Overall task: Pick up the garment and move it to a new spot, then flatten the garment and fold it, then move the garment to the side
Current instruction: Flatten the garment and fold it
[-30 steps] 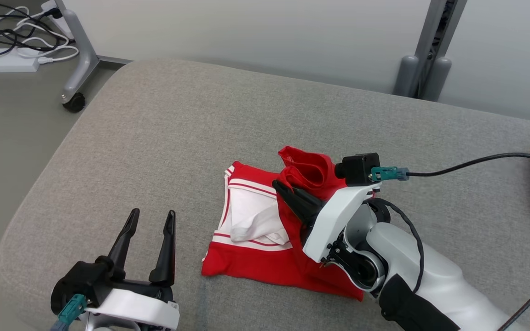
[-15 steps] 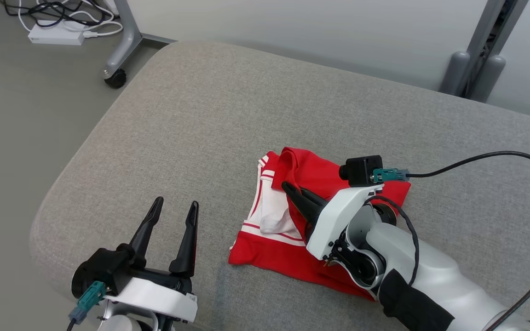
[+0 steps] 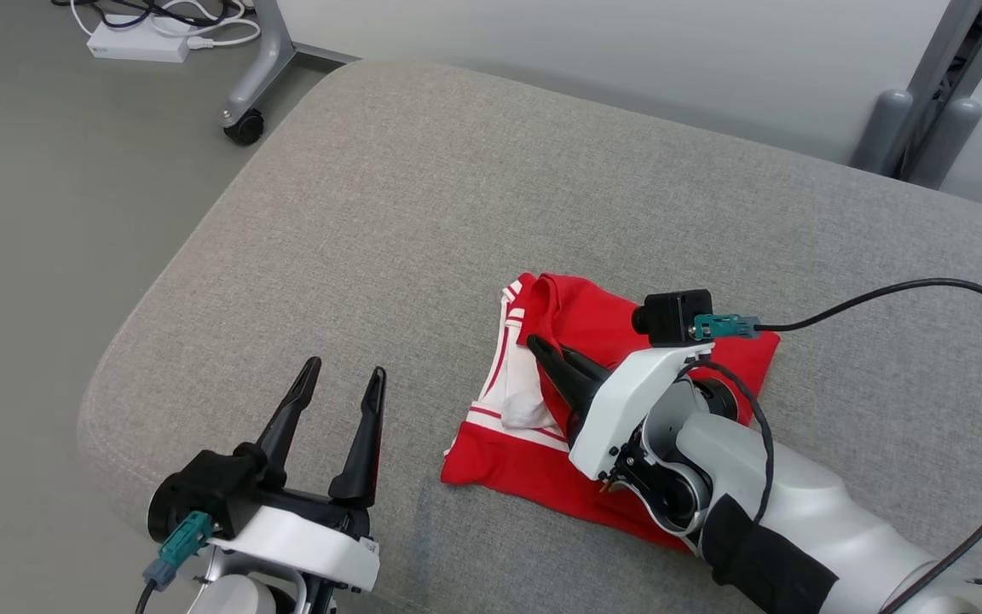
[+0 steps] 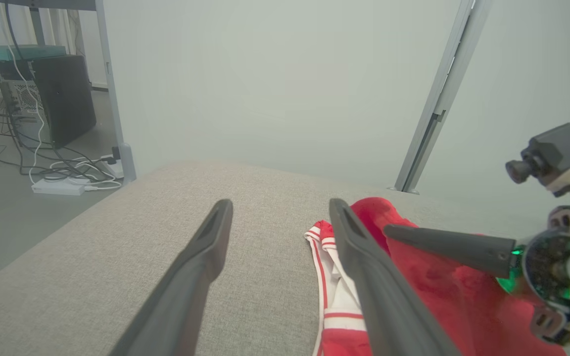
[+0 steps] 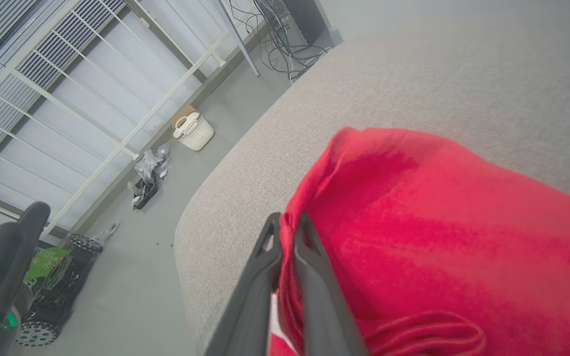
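The garment is red with white striped trim and lies partly folded on the grey padded table. My right gripper rests over its middle, shut on the edge of a red flap laid across the white part. In the right wrist view the gripper has its jaws pressed together on the red cloth. My left gripper stands open and holds nothing near the table's front left corner, left of the garment. The left wrist view shows its fingertips apart, with the garment to their right.
The table's rounded left edge drops to grey floor. A caster wheel and a white power strip with cables sit at the back left. Grey posts stand behind the table at right. A white basket is on the floor.
The head camera has turned, shifting the whole picture. My right gripper has lowered the raised red flap onto the garment, so less of the white part shows. The left gripper stays open.
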You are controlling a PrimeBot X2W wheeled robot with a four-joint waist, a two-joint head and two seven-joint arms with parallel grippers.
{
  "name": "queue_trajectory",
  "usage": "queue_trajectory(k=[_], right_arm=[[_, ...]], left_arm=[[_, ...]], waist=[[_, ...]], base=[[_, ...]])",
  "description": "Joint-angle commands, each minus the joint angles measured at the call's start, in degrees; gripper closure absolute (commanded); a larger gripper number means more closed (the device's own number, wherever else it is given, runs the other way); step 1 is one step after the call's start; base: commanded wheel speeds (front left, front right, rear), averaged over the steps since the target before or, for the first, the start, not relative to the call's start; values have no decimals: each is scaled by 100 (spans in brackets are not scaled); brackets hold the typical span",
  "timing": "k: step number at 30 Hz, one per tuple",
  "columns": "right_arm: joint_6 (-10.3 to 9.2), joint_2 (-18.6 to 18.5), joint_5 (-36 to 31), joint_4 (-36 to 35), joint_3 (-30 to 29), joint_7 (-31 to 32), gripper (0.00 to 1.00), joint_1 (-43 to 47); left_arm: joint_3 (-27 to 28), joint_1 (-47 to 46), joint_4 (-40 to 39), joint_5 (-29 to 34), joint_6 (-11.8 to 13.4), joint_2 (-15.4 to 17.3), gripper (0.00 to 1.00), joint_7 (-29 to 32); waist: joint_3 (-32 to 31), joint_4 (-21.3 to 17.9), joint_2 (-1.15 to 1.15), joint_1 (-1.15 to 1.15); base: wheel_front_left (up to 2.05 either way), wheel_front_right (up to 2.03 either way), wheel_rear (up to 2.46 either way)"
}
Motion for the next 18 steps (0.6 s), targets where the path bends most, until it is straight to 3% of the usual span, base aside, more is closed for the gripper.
queue_trajectory(k=[1, 10, 13, 18], right_arm=[[0, -23, 101, 14, 56, -4, 0, -53], [0, -26, 101, -9, 111, -343, 0, -209], [0, -239, -186, -36, -11, -410, 0, -223], [0, -710, -1219, -320, -748, -403, 0, 73]], left_arm=[[42, -78, 2, -19, 29, 18, 0, -24], [250, 118, -60, 123, 24, 18, 0, -24], [327, 170, -95, 167, 13, 20, 0, -24], [429, 265, -142, 231, -9, 19, 0, -24]], waist=[[-16, -38, 0, 0], [-163, -373, 0, 0], [-192, -469, 0, 0], [-213, -587, 0, 0]], base=[[0, 0, 0], [0, 0, 0], [0, 0, 0], [0, 0, 0]])
